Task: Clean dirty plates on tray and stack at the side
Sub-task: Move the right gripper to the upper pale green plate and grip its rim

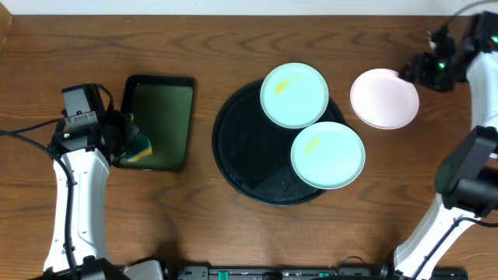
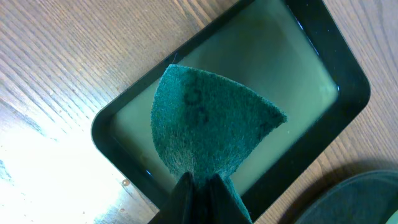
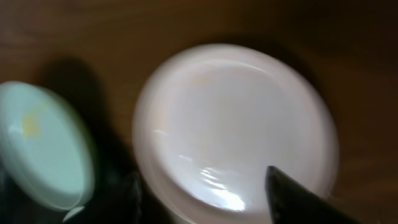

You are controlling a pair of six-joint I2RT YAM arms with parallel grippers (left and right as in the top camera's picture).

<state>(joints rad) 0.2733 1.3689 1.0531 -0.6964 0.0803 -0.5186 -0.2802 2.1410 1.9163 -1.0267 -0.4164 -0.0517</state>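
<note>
The round black tray (image 1: 237, 159) holds two mint plates with yellow smears, one at its far edge (image 1: 294, 95) and one at its right (image 1: 327, 155). The white plate (image 1: 384, 98) lies on the table to the right of the tray. My left gripper (image 1: 128, 142) is shut on a green and yellow sponge (image 2: 211, 124) over the rectangular tray; its fingers (image 2: 200, 190) pinch the sponge's near end. My right gripper (image 1: 411, 71) hovers at the white plate's far right edge. In the blurred right wrist view its jaws (image 3: 205, 199) are spread over the white plate (image 3: 236, 118).
The smaller rectangular black tray (image 1: 159, 89) with a green floor lies left of the round tray and also shows in the left wrist view (image 2: 339, 68). The round tray's rim (image 2: 367, 196) shows at that view's bottom right. A mint plate (image 3: 37, 149) shows at left in the right wrist view.
</note>
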